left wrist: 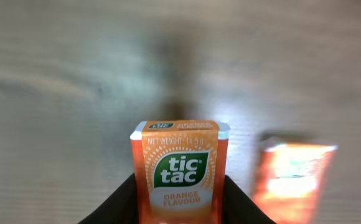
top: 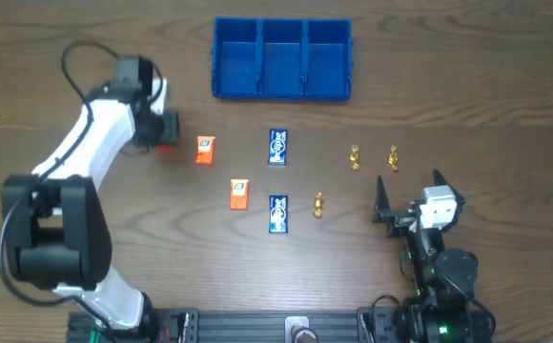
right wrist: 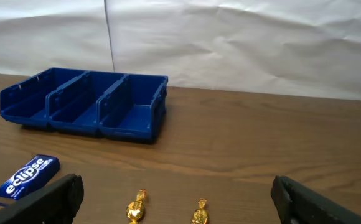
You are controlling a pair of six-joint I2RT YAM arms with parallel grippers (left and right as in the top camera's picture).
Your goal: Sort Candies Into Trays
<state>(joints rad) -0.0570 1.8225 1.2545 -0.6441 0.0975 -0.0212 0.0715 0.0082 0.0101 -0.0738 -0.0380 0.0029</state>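
My left gripper (top: 166, 133) is at the left of the table, lifted, shut on an orange candy box (left wrist: 180, 171) that stands upright between its fingers. Two more orange boxes (top: 205, 150) (top: 239, 193) lie on the table to its right; one (left wrist: 292, 180) appears blurred to the right of the held box. Two blue candy boxes (top: 277, 147) (top: 277, 213) lie in the middle, and one of them (right wrist: 26, 179) is also in the right wrist view. Three gold wrapped candies (top: 355, 156) (top: 393, 157) (top: 318, 204) lie right of centre. My right gripper (top: 410, 198) stands open and empty near them.
A blue tray (top: 281, 92) with three compartments, nothing visible inside, stands at the back centre; its wall (right wrist: 131, 124) is in the right wrist view, with a white backdrop behind the table. Bare wood surrounds the candies.
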